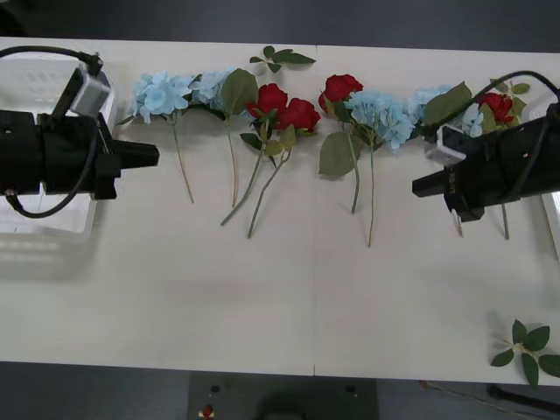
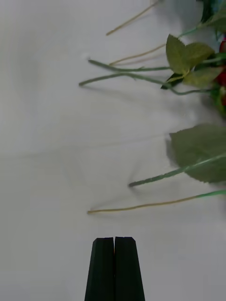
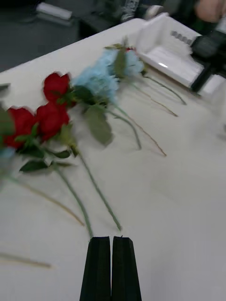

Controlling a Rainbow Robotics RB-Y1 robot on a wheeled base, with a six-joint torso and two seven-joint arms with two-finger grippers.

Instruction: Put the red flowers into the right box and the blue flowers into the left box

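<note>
Worktop [image 1: 262, 297], as I see it:
- Left pincer [image 1: 149, 157], right pincer [image 1: 420, 186]: both closed, empty, facing inward.
- Red flowers [image 1: 284, 109], blue flowers [image 1: 166, 92]: one row, stems toward me, blooms far.
- Left box [image 1: 35, 79]: under left arm.
- Right box [image 1: 553, 210]: right edge.

The left black two-finger gripper [image 1: 150, 156] is tilted downward, its tip pointing inward toward the right black two-finger gripper [image 1: 418, 187], fingers [image 3: 100, 268] pressed together. The right gripper points back at it, fingers [image 2: 126, 268] likewise closed, holding nothing.
</note>
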